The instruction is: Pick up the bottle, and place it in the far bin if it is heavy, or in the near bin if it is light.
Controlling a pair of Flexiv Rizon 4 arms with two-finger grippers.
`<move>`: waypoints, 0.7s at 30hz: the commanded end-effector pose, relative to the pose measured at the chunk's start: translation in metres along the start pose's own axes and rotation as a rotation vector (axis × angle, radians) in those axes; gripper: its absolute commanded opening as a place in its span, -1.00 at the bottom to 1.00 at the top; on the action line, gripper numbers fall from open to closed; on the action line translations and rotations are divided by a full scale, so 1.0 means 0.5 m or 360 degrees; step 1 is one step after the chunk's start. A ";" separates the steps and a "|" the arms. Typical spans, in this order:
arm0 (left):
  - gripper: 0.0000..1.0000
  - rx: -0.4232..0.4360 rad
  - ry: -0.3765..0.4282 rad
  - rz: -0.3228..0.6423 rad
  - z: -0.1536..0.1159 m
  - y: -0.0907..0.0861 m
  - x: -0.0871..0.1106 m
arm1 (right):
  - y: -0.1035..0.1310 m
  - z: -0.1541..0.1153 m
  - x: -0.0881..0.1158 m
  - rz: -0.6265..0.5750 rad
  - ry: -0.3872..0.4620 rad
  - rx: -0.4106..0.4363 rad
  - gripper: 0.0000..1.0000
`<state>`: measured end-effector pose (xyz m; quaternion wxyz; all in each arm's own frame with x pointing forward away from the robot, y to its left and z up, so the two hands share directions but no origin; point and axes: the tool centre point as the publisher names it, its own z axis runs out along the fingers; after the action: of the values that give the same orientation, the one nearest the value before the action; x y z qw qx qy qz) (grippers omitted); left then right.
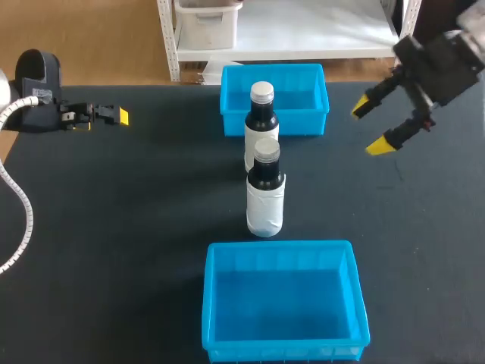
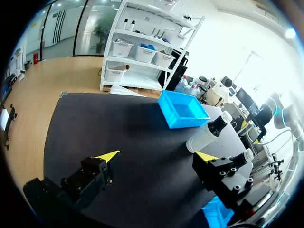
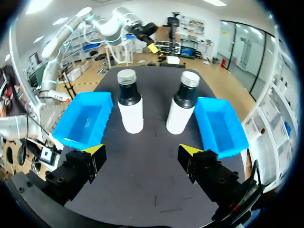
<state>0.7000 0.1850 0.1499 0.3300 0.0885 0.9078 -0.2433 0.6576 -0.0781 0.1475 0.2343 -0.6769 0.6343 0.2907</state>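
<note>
Bottles are my concern now: two stand upright in a line on the dark surface [image 1: 136, 205] between the bins. The near bottle [image 1: 265, 193] is just short of the near bin [image 1: 280, 246]. The far bottle [image 1: 261, 114] is right behind it, just in front of the far bin [image 1: 228, 98]. From above they overlap, but the right wrist view shows a gap between them. My right arm [image 1: 439, 64] hangs above the surface, off to the right of the far bin. Its jaws are spread and hold nothing, and both bottles lie ahead of them. My left arm [image 1: 38, 91] hangs about as high at the left edge, jaws likewise spread and bare. I judge the grasp has not begun. To do it well I would settle on one bottle and bring the right jaws in from the side at the white-wrapped body, below the dark shoulder. I would keep clear of its neighbour, close squarely, lift straight up and read the load before choosing a bin.
</note>
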 end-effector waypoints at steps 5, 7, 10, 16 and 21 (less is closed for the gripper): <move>1.00 0.0000 0.0000 0.0000 0.000 0.000 0.000 | 0.012 0.066 -0.040 0.0052 0.0006 -0.0004 1.00; 1.00 0.0000 0.0000 0.0000 0.000 0.000 0.000 | 0.018 0.078 -0.050 0.0061 -0.0001 0.0031 1.00; 1.00 0.0000 0.0000 0.0000 0.000 0.000 0.000 | 0.021 0.095 -0.059 0.0060 -0.0029 0.0055 1.00; 1.00 0.0000 0.0000 0.0000 0.000 0.000 0.000 | 0.027 0.128 -0.077 0.0048 -0.0098 0.0037 1.00; 1.00 0.0000 0.0000 0.0000 0.000 0.000 0.000 | 0.030 0.155 -0.088 0.0049 -0.0164 -0.0006 1.00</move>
<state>0.7000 0.1850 0.1499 0.3300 0.0885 0.9078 -0.2433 0.6309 0.0017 0.1289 0.2593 -0.6518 0.6350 0.3236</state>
